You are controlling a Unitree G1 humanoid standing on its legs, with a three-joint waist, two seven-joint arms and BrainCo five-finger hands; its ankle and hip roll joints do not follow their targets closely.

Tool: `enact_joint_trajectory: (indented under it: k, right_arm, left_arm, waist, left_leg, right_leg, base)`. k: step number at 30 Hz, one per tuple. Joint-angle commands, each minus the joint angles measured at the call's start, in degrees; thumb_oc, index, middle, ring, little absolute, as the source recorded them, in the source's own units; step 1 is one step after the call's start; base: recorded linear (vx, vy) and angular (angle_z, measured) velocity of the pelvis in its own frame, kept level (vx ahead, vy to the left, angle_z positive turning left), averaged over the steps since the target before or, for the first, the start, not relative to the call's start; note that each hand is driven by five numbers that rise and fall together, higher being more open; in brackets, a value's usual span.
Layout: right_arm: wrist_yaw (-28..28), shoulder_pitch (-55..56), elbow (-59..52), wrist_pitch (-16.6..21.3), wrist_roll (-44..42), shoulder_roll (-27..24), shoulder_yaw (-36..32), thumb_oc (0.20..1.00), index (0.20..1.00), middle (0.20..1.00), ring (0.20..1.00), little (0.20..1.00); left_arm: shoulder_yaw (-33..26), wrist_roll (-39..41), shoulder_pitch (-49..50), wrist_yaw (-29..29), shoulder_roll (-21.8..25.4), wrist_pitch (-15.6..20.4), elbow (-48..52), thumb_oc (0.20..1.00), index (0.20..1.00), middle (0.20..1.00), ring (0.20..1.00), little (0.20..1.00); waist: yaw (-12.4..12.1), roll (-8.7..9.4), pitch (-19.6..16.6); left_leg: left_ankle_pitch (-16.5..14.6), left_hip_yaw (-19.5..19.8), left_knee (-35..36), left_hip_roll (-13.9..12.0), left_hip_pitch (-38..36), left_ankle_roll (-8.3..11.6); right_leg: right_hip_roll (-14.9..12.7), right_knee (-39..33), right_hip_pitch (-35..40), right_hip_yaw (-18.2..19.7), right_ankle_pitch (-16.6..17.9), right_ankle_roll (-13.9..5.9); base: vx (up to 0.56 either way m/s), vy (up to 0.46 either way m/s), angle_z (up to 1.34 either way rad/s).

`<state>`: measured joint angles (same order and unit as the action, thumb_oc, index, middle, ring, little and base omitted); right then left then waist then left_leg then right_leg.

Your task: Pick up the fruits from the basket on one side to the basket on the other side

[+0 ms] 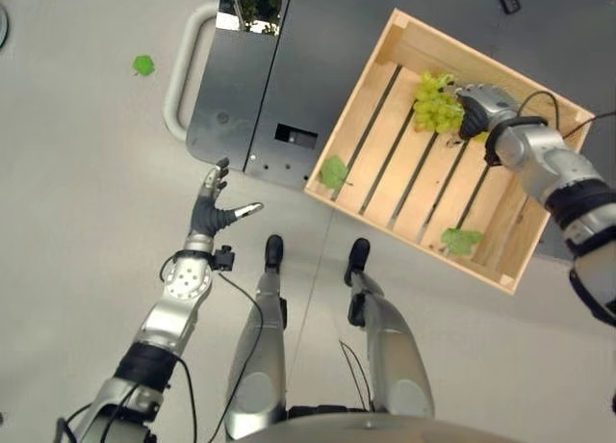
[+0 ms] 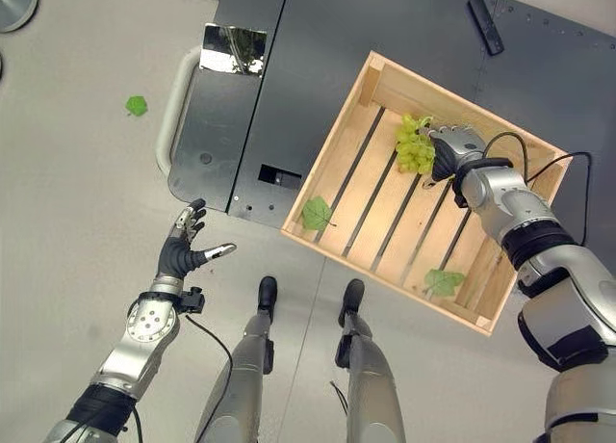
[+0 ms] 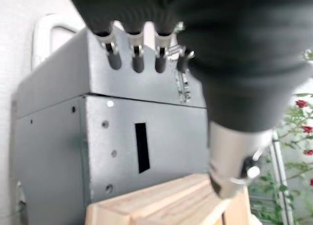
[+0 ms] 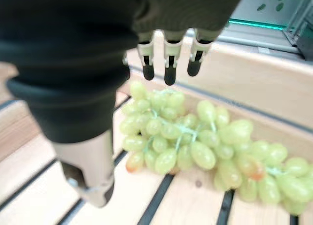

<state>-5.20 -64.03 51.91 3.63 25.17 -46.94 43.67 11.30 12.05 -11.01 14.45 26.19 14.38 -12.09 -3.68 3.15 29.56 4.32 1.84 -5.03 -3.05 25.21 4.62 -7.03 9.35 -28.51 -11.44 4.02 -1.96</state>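
- Grapes [image 4: 195,146] lie on the slats of the wooden crate [image 2: 380,77], near its far wall.
- Right hand [image 2: 450,150] hovers just beside the grapes; its fingers [image 4: 168,63] are straight and spread above the bunch, holding nothing.
- Two green leaves [image 2: 316,213] also lie in the crate.
- Left hand [image 1: 214,212] hangs over the floor [image 1: 77,173] near the grey metal box [image 1: 250,77], fingers spread, empty.
- Another leaf lies on the floor.

Two head views looking steeply down, both showing the wooden crate [image 1: 452,164], wrist views very close
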Motion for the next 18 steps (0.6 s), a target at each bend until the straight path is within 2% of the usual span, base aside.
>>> enact_joint_trajectory:
  k: [1,10,18]
  right_arm:
    - [-2.1,-5.2,-0.8,-1.6,-0.6,-2.2,2.3,1.0,1.0,1.0,1.0,1.0]
    - [-2.2,-3.2,-0.1,-2.0,-0.1,-2.0,0.9,1.0,1.0,1.0,1.0,1.0]
    - [-6.2,-4.0,10.5,-3.3,-2.4,-1.4,-1.4,1.0,1.0,1.0,1.0,1.0]
  left_arm:
    - [-1.3,1.3,0.2,2.1,0.5,2.2,3.4,1.0,1.0,1.0,1.0,1.0]
    - [-2.4,1.6,0.1,3.1,0.8,2.9,4.0,1.0,1.0,1.0,1.0,1.0]
    - [-1.8,2.7,0.0,3.7,0.4,3.4,3.3,1.0,1.0,1.0,1.0,1.0]
  waist:
    - [1.2,1.84,0.2]
    - [1.5,2.04,0.2]
    - [1.3,0.79,0.2]
  left_leg:
    - [-2.7,-0.6,-4.2,0.2,0.5,0.1]
    - [-2.5,-0.8,-2.9,0.3,-0.6,0.23]
    - [-2.0,-1.1,-2.3,0.5,-0.1,0.21]
  right_leg:
    - [0.2,4.7,0.2,1.5,-5.7,-4.13]
    - [-0.1,3.8,1.2,1.6,-5.5,-4.16]
    - [-0.2,4.0,0.1,1.6,-5.5,-4.21]
  base:
    - [0.0,0.0,0.0]
    - [0.0,0.0,0.0]
    - [0.0,0.0,0.0]
